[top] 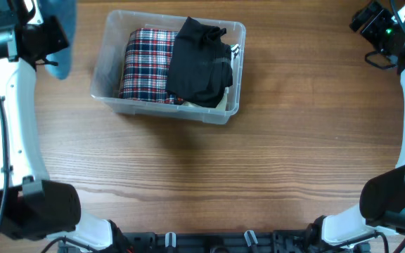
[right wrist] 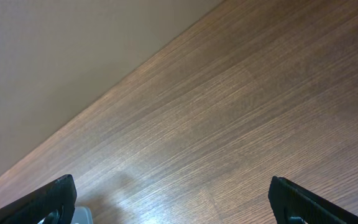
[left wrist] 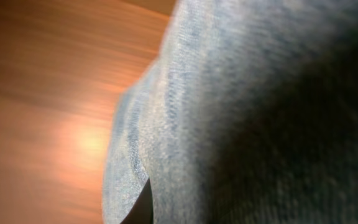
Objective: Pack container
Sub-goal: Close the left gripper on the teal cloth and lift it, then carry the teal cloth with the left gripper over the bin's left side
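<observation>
The clear plastic container (top: 108, 100) stands at the back of the table, left of centre. Inside it lie a folded red, white and black plaid garment (top: 146, 65) and a black garment (top: 199, 62) heaped on the right half. My left gripper (top: 46, 41) is raised at the far left, left of the container, and is shut on a blue-grey garment (top: 60, 31). That cloth (left wrist: 247, 106) covers most of the left wrist view and hides all but a tip of the fingers. My right gripper (right wrist: 176, 208) is open and empty at the far right (top: 375, 24), over bare wood.
The wooden table (top: 259, 161) spreads in front of and to the right of the container. Its far edge (right wrist: 104, 93) shows in the right wrist view against a plain wall. A pale edge of something (top: 220, 105) shows under the black garment.
</observation>
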Controlling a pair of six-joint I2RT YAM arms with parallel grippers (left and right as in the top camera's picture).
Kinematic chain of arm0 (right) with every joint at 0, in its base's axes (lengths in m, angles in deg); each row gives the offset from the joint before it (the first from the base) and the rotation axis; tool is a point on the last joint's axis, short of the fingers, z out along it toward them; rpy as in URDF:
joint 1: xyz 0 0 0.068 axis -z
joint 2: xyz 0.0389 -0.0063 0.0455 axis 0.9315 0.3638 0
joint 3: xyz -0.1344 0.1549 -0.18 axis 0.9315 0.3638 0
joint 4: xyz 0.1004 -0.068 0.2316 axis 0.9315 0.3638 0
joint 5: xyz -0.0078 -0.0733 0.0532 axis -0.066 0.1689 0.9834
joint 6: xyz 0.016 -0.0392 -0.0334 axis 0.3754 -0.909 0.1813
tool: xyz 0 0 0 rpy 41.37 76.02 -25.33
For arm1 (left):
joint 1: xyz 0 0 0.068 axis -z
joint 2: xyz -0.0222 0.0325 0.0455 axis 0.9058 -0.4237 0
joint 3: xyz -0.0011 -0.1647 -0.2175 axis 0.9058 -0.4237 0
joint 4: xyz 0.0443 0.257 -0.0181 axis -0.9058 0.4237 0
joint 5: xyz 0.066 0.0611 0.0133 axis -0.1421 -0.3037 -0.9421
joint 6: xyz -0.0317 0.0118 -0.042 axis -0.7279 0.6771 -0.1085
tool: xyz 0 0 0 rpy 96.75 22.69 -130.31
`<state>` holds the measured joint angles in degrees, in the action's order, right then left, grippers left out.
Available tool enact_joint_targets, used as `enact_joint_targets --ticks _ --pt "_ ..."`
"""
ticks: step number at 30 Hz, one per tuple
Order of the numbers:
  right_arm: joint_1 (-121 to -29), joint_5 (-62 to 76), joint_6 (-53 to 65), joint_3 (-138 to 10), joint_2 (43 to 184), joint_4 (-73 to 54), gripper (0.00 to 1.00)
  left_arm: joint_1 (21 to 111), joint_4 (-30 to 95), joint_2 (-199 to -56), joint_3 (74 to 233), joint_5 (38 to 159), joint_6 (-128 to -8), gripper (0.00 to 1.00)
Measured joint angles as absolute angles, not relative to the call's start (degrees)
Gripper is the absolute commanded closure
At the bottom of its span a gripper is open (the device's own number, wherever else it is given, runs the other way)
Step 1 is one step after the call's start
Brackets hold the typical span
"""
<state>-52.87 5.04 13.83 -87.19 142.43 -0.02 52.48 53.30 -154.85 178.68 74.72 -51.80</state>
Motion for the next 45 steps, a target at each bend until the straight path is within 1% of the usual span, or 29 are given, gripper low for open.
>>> enact_joint_targets --ticks 1,3,7,11,20,25,28,30,35,37,39,45 --pt "-52.87 5.02 13.83 -87.19 142.43 -0.02 0.00 52.48 54.92 -153.76 178.68 82.85 -52.44 0.96" --pt "-52.87 5.04 13.83 -87.19 142.43 -0.04 0.00 52.57 57.52 -153.41 178.68 92.92 -52.81 0.96" --pt "-52.87 5.04 13.83 -87.19 142.43 -0.02 0.00 52.61 59.86 -153.41 178.66 106.71 -53.77 0.96" --pt "-52.87 5.04 13.83 -87.19 142.43 -0.02 0.00 55.96 59.79 -153.41 178.66 112.90 -53.94 0.96" --pt "-52.87 5.04 13.83 -87.19 142.43 -0.02 0.00 66.52 60.99 -155.64 178.66 119.02 -53.64 0.96" --pt "-52.87 5.04 13.83 -87.19 142.43 -0.02 0.00 66.45 61.78 -165.21 178.66 120.02 -52.39 0.96" --pt "-52.87 5.04 13.83 -87.19 142.43 0.00 0.00 65.01 62.02 -167.97 178.73 121.14 -50.77 0.96" --pt "-52.87 5.02 13.83 -87.19 142.43 -0.02 0.00 63.59 63.29 -168.47 178.77 118.25 -50.36 0.96" --pt "-52.87 5.02 13.83 -87.19 142.43 -0.02 0.00 58.52 65.89 -170.17 178.77 104.75 -50.16 0.96" --pt "-52.87 5.02 13.83 -87.19 142.43 -0.02 0.00 56.61 66.24 -170.68 178.77 100.40 -50.16 0.94" --pt "-52.87 5.04 13.83 -87.19 142.43 -0.02 0.00 55.94 66.17 -170.79 178.77 98.02 -50.16 0.96" --pt "-52.87 5.04 13.83 -87.19 142.43 -0.02 0.00 56.33 64.31 -170.79 178.77 95.02 -49.42 0.96"
